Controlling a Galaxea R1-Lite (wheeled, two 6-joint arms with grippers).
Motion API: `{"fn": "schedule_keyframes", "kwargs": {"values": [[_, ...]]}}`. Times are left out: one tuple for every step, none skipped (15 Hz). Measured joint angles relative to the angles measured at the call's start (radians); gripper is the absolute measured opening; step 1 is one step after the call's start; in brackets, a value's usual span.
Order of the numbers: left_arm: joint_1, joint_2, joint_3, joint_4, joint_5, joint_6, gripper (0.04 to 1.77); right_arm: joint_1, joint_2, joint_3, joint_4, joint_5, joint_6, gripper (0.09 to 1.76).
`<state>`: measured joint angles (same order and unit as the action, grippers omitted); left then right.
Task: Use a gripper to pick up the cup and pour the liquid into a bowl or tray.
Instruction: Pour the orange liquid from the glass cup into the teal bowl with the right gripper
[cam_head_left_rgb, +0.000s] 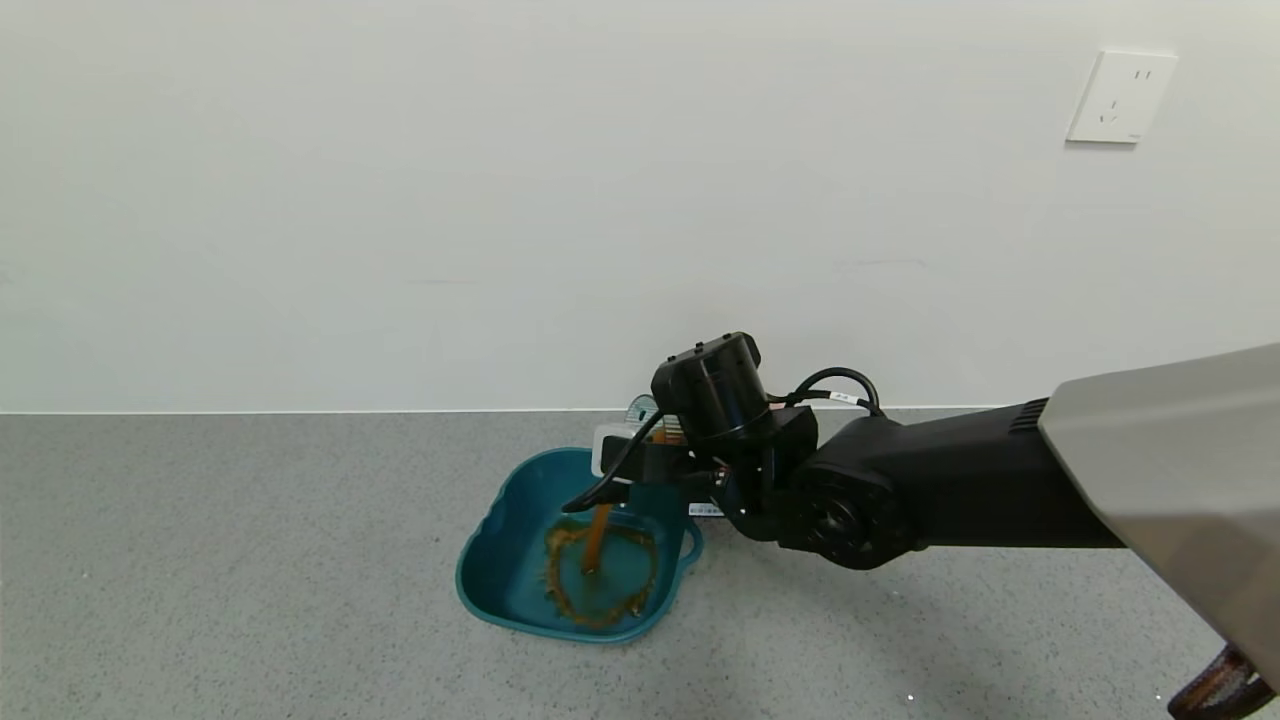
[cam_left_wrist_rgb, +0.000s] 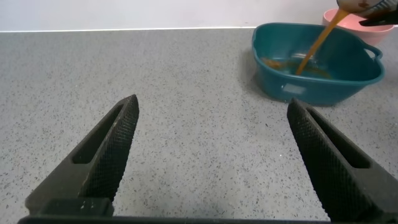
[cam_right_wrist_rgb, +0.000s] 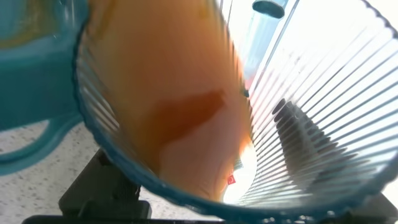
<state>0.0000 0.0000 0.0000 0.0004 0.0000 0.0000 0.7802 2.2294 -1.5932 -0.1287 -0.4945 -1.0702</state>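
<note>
My right gripper (cam_head_left_rgb: 640, 468) is shut on the ribbed, pale blue cup (cam_head_left_rgb: 641, 409) and holds it tipped over the far edge of the teal basin (cam_head_left_rgb: 480, 560). A reddish-brown liquid (cam_head_left_rgb: 597, 535) runs in a thin stream from the cup into the basin and pools on its bottom. In the right wrist view the cup (cam_right_wrist_rgb: 323, 93) fills the picture, with the liquid (cam_right_wrist_rgb: 174, 112) running along its lower wall toward the rim. My left gripper (cam_left_wrist_rgb: 211, 102) is open and empty, high over the speckled grey surface, well away from the basin (cam_left_wrist_rgb: 323, 90).
A pink bowl (cam_left_wrist_rgb: 348, 18) stands just behind the basin, close to the white wall. A wall socket (cam_head_left_rgb: 1120, 97) is high on the right. A dark brown object (cam_head_left_rgb: 1215, 685) shows at the bottom right corner.
</note>
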Motion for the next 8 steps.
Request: {"fn": "schedule_keyframes", "kwargs": {"values": [[0.000,0.000,0.000,0.000,0.000,0.000,1.72,0.000,0.001,-0.002,0.000,-0.001,-0.014,1.36],[0.000,0.000,0.000,0.000,0.000,0.000,1.72,0.000,0.002,-0.004,0.000,-0.009,-0.031,1.36],[0.000,0.000,0.000,0.000,0.000,0.000,1.72,0.001,0.003,-0.006,-0.001,-0.026,-0.052,1.36],[0.000,0.000,0.000,0.000,0.000,0.000,1.72,0.001,0.005,-0.009,-0.003,-0.036,-0.066,1.36],[0.000,0.000,0.000,0.000,0.000,0.000,1.72,0.001,0.007,-0.010,-0.003,-0.041,-0.079,1.36],[0.000,0.000,0.000,0.000,0.000,0.000,1.72,0.004,0.008,-0.010,-0.002,-0.042,-0.090,1.36],[0.000,0.000,0.000,0.000,0.000,0.000,1.72,0.005,0.009,-0.011,-0.001,-0.044,-0.104,1.36],[0.000,0.000,0.000,0.000,0.000,0.000,1.72,0.006,0.009,-0.012,-0.001,-0.043,-0.123,1.36]]}}
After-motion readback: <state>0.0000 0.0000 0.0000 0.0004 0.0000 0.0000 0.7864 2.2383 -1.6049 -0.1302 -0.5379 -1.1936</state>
